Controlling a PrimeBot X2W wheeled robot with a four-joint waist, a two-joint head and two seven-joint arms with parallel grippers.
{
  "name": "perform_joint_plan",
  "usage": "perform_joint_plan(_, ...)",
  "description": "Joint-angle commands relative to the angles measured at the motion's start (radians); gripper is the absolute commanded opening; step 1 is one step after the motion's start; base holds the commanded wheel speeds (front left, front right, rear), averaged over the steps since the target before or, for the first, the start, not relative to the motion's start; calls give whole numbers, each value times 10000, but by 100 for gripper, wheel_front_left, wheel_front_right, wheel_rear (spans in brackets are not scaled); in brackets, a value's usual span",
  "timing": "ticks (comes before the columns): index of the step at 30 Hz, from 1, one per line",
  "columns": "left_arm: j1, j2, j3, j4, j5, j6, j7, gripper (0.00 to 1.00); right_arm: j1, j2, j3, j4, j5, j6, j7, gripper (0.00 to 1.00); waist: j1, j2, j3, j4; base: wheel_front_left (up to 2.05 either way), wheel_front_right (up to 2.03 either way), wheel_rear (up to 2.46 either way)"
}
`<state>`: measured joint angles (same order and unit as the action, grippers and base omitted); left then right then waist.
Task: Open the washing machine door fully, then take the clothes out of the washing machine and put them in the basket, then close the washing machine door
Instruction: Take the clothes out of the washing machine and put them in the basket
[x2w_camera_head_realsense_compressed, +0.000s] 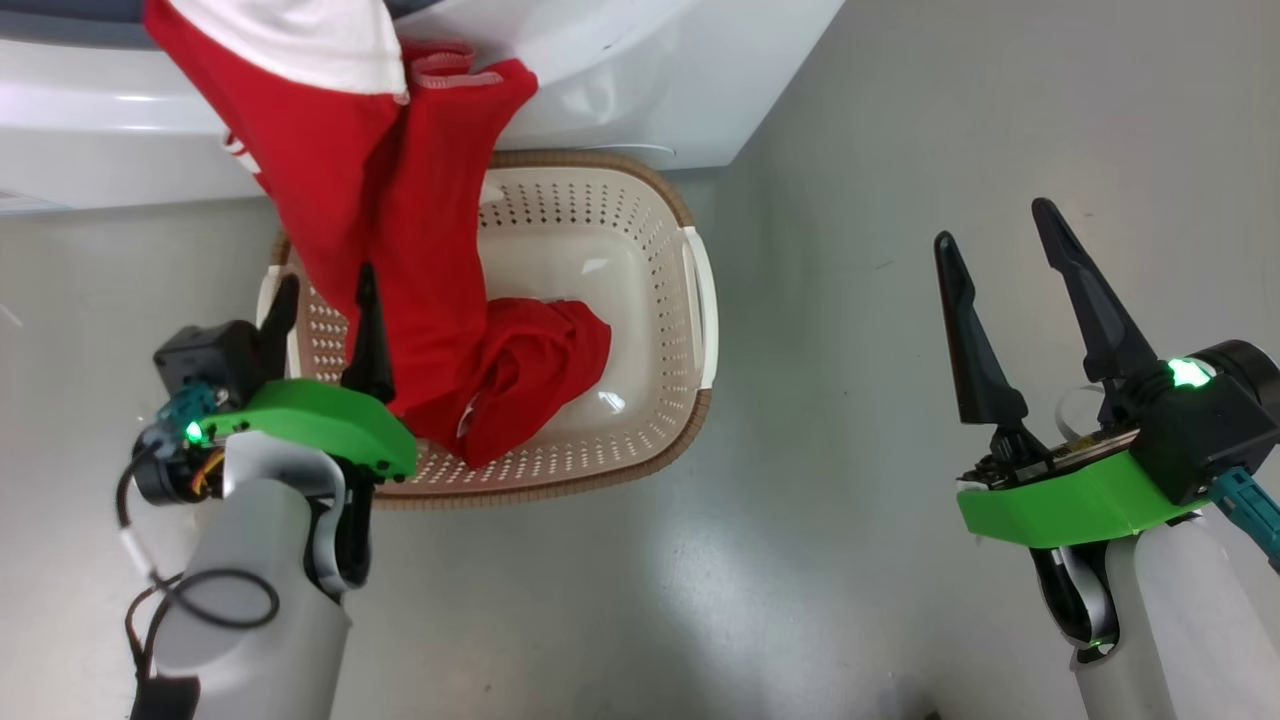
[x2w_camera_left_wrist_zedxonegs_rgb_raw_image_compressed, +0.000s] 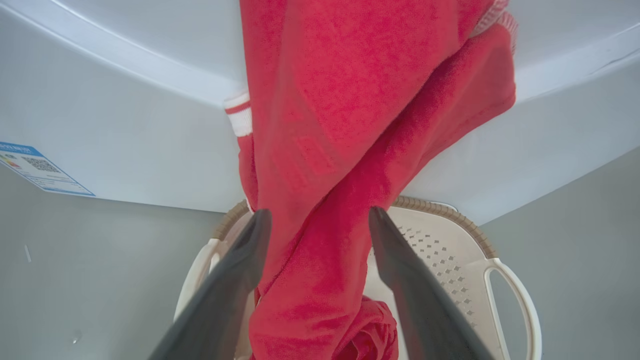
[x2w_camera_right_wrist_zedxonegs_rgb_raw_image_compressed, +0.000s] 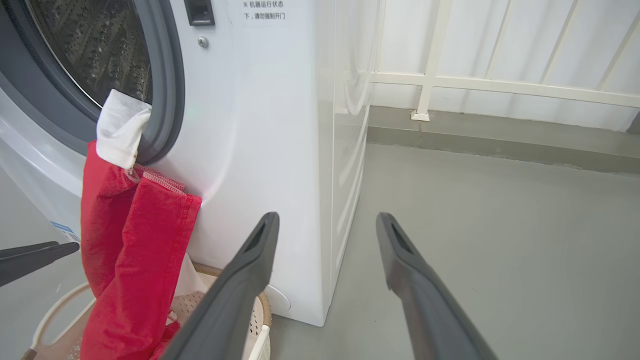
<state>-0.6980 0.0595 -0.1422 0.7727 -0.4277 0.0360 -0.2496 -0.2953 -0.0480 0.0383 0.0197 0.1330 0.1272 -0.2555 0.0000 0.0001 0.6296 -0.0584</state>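
Head view, lower left: left gripper (x2w_camera_head_realsense_compressed: 325, 287) over the near-left rim of the basket (x2w_camera_head_realsense_compressed: 700, 300), fingers spread wide. The left wrist view shows why. The red clothes (x2w_camera_left_wrist_zedxonegs_rgb_raw_image_compressed: 320, 125) hang as a rope between the two dark fingers (x2w_camera_left_wrist_zedxonegs_rgb_raw_image_compressed: 235, 280), but neither side pinches the fabric. Released, nothing gripped.

Centre: the clothes (x2w_camera_head_realsense_compressed: 430, 250) run from the upper left of the frame down the white front of the washing machine (x2w_camera_head_realsense_compressed: 620, 90). Their lower end is bunched on the basket floor. The basket sits tight against the machine's base, directly under the opening, so whatever slides off the lip lands inside.

Right wrist view, upper left: the drum (x2w_camera_right_wrist_zedxonegs_rgb_raw_image_compressed: 90, 50) mouth stands uncovered. The garment's white panel is hooked over the grey gasket (x2w_camera_right_wrist_zedxonegs_rgb_raw_image_compressed: 167, 100), and that holds the top of the cloth up while the bottom is already in the basket (x2w_camera_right_wrist_zedxonegs_rgb_raw_image_compressed: 55, 310).

Right of the head view: right gripper (x2w_camera_head_realsense_compressed: 995, 225) well clear over bare grey floor (x2w_camera_head_realsense_compressed: 850, 500). Fingers apart and empty, pointing up the frame, parked out of the left arm's way.

Judgement: the take-out step is partly done. The lower part is delivered and the upper part is hung on the gasket. The next move likely calls for a fresh grasp higher on the hanging cloth, then a pull outward and down.

Risk: with fabric draped over the gasket, the door would not seat.
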Motion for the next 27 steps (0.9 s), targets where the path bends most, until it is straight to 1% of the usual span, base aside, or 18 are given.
perform_joint_plan(1, 518, 251, 373, -710, 220, 106, -121, 100, 189, -22, 162, -229, 50, 35, -63, 100, 0, -1, -47, 51, 0, 0, 0)
perform_joint_plan(2, 518, 251, 373, -710, 220, 106, -121, 100, 189, -22, 162, -229, 50, 35, -63, 100, 0, -1, -47, 51, 0, 0, 0)
perform_joint_plan(3, 691, 227, 442, -1065, 317, 126, -121, 100, 197, -22, 164, -227, 54, 35, -63, 100, 0, -1, -67, 68, 0, 0, 0)
perform_joint_plan(4, 1033, 176, 557, -1779, 491, 147, -121, 100, 227, -22, 167, -220, 58, 35, -63, 100, 0, -1, -114, 99, 0, 0, 0)
perform_joint_plan(9, 1889, 79, 611, -3427, 926, 268, -121, 100, 298, -22, 169, -185, 69, 35, -63, 100, 0, -1, -250, 152, 0, 0, 0)
perform_joint_plan(17, 3079, -10, 245, -5638, 1214, 650, -86, 100, 380, -22, 194, -160, 88, 35, -63, 100, 0, -1, -440, 192, 0, 0, 0)
perform_joint_plan(26, 4291, -39, -207, -7995, 1300, 1276, 745, 100, 434, -22, 208, -170, 117, 35, -63, 100, 0, -1, -551, 179, 0, 0, 0)
perform_joint_plan(27, 4291, -39, -207, -7995, 1300, 1276, 745, 100, 434, -22, 208, -170, 117, 35, -63, 100, 0, -1, -551, 179, 0, 0, 0)
